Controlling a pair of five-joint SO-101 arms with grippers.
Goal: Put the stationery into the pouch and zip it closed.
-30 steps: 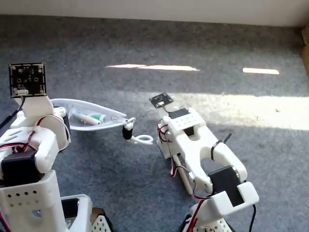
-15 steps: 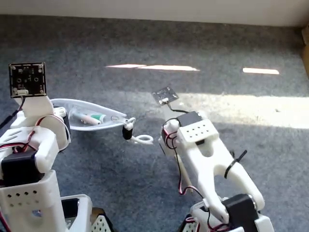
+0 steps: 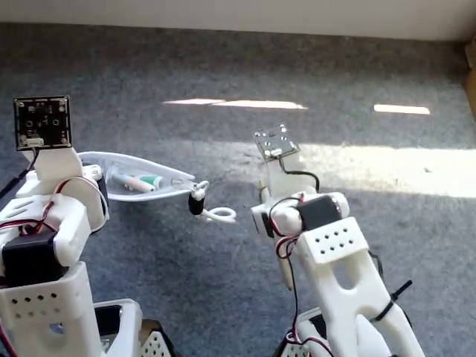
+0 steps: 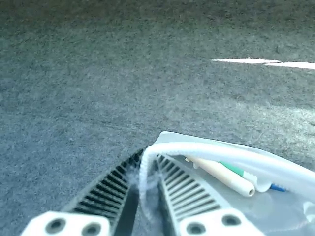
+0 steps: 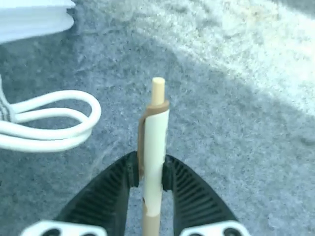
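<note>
At three o'clock of the pouch (image 3: pixel 141 186) | your right gripper (image 5: pixel 147 164) has lifted and drawn back, pinched tight on the pen (image 5: pixel 155 132); left gripper (image 4: pixel 147 169) clamps the pouch rim | pen looks ready; insertion at nine o'clock next

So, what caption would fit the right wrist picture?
Right gripper shut on a cream pen, white cord loop beside it.

Place: a room indoors, maybe a robot work room.
Bench: covered in fuzzy grey carpet (image 3: pixel 134 67).
Light: bright sun patches (image 3: pixel 394 171) on the carpet.
Back: a pale wall strip (image 3: pixel 223 15).
Machines: a white left arm (image 3: pixel 52 238) and right arm (image 3: pixel 342 253) with wires.
</note>
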